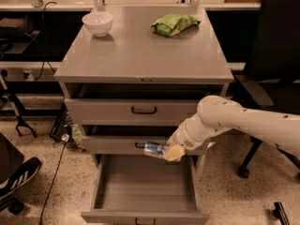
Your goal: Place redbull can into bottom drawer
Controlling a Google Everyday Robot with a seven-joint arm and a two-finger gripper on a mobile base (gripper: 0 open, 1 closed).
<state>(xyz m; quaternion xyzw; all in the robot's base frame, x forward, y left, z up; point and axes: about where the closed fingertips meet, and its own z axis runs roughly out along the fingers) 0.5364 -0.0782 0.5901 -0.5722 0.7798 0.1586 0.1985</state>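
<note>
The redbull can (pixel 153 149), slim and blue-and-silver, lies sideways in my gripper (pixel 169 152), which is shut on it. The gripper holds the can in front of the middle drawer, just above the back of the bottom drawer (pixel 145 191). The bottom drawer is pulled far out, plain grey inside and empty, with a small dark handle (pixel 144 221) on its front. My white arm (pixel 234 121) reaches in from the right.
A white bowl (pixel 98 22) and a green snack bag (pixel 174 24) sit on the cabinet top (pixel 140 55). Two shallower drawers (pixel 140 110) sit slightly open above. A black office chair (pixel 276 78) stands at the right, a dark chair base (pixel 14 177) at the lower left.
</note>
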